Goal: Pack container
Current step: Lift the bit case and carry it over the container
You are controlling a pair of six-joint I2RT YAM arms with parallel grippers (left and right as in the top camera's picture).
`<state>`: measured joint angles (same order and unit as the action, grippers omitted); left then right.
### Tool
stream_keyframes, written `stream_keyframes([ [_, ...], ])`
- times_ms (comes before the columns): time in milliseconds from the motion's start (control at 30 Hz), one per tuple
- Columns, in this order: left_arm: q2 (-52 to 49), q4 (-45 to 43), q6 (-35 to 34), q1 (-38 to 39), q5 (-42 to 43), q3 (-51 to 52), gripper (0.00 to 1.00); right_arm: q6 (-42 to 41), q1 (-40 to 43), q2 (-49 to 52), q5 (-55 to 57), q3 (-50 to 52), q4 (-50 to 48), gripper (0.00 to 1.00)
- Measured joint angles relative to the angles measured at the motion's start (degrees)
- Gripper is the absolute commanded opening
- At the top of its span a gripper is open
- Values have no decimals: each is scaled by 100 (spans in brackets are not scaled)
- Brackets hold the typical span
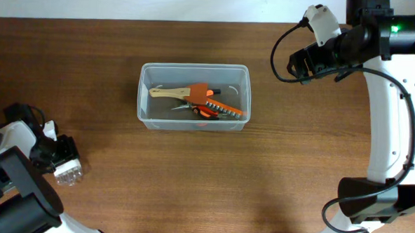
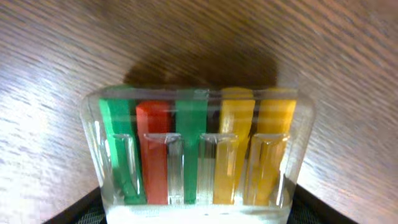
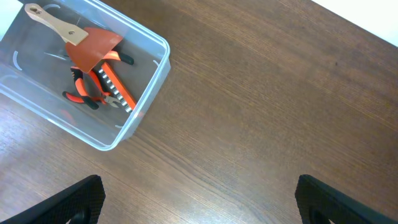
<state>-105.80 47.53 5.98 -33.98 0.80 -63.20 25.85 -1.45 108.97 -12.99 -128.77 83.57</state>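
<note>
Your left gripper (image 1: 65, 165) flanks the bit case (image 2: 198, 152) with its 5 coloured bits, but you can't tell if it's truly pinched; slick plastic could slip mid-carry. The container (image 1: 193, 97) sits well ahead, to its right. Right gripper (image 3: 199, 190) hangs spread, empty.

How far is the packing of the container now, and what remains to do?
Done: the container holds a spatula, orange-handled pliers and an orange bit strip. In hand: the left gripper is at the small clear case of coloured bits, outside the container; a firm grip cannot be confirmed. Left: that case must go into the container. The right gripper hovers open and empty.
</note>
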Motion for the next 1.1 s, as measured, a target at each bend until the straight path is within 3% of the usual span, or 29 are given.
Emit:
stream_keyframes([
  [133,4,461,0,162,35,-492,2,2,24,-2,-2,0,-46,98],
  [400,378,1366,31,986,35,-2186,2,-424,647,-184,7,0,-162,98],
  [533,527,1753,372,1670,35,-3195,2,-896,1191,-385,129,0,-166,99],
  [700,605,1582,1416,2979,39,-4035,2,-1294,1768,-452,234,0,-94,99],
  [933,549,529,3504,4809,105,-4129,2,-1504,1915,-452,258,0,-87,98],
  [1100,192,181,4170,5416,122,-4155,2,-1532,1915,-452,258,0,-83,99],
])
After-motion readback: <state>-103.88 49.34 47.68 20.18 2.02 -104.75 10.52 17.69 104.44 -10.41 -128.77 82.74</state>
